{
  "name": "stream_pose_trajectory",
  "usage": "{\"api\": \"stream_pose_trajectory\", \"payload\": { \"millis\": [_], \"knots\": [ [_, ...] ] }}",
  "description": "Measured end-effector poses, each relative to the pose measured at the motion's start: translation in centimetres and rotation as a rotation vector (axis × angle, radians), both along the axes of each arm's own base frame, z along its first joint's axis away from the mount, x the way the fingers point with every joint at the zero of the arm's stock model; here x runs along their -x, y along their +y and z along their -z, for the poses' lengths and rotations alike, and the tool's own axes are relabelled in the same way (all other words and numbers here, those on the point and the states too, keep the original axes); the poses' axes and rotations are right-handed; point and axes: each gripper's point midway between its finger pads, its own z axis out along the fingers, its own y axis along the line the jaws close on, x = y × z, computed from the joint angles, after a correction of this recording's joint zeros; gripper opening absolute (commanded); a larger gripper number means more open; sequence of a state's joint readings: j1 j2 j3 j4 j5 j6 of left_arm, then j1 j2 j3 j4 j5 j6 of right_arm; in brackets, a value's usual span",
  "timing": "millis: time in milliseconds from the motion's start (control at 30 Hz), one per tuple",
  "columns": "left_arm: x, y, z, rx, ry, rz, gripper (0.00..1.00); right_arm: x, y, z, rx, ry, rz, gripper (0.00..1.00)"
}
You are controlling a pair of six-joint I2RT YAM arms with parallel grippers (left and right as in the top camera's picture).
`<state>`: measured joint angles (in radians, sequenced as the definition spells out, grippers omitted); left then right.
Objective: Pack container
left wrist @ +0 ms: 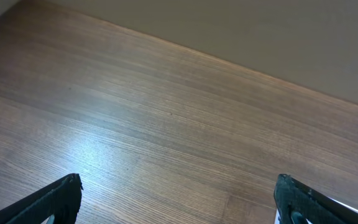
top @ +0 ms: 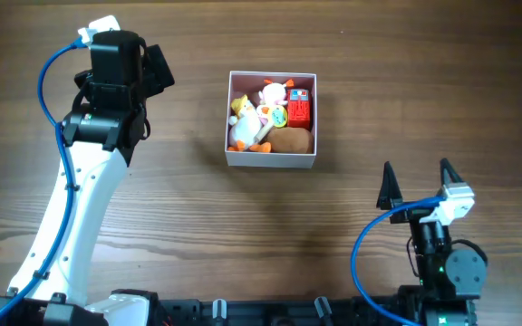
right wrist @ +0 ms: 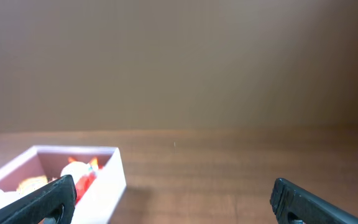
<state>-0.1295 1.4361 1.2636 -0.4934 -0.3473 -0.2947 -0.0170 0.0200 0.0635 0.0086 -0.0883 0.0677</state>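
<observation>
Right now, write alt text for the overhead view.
A white square container packed with small toys sits on the wooden table. The left gripper is off to its left; the right gripper stands wide open and empty, lower right.

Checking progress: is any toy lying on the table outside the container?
No, the overhead view shows the toys all inside the container.

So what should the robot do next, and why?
Probably just draw the left arm back toward its base. The toys all sit inside the box, none shows on the table, and both the left gripper and the right gripper are open and empty, so nothing looks left to pack.
</observation>
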Motion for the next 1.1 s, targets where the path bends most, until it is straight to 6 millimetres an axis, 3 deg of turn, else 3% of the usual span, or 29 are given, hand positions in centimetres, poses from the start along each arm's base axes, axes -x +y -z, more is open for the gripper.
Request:
{"api": "stream_pose_trajectory", "payload": {
  "millis": [233, 1100],
  "knots": [
    [0.0, 0.0, 0.0, 0.0, 0.0, 0.0, 1.0, -0.4, -0.2, 3.0, 0.001, 0.065, 0.01, 0.99],
    [0.0, 0.0, 0.0, 0.0, 0.0, 0.0, 1.0, -0.4, -0.2, 3.0, 0.03, 0.062, 0.012, 1.0]
  ]
}}
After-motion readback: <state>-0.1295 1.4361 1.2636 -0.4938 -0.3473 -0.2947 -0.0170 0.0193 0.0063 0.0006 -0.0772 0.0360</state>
